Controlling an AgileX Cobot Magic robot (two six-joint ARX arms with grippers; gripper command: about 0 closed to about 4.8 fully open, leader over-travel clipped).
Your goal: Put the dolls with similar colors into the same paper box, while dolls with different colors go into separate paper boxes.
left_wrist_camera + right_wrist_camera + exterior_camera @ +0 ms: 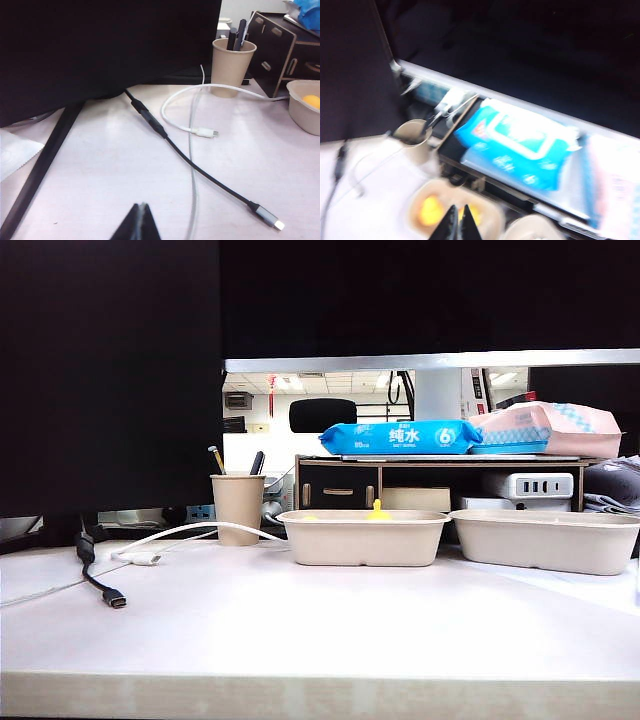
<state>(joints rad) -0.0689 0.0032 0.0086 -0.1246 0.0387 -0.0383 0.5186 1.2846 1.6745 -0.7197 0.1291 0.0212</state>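
Right tool (456, 222) clenched, empty, above yellow ducks (431, 210) in paper box (417, 197), left tool (140, 222) clenched.

From the front, the left paper box (362, 537) hides its ducks (431, 210) behind its wall; only a yellow tip pokes above the rim. The right paper box (548, 540) shows nothing of its inside and runs off the right edge. The right wrist view is smeared with blur. Neither gripper shows from the front.
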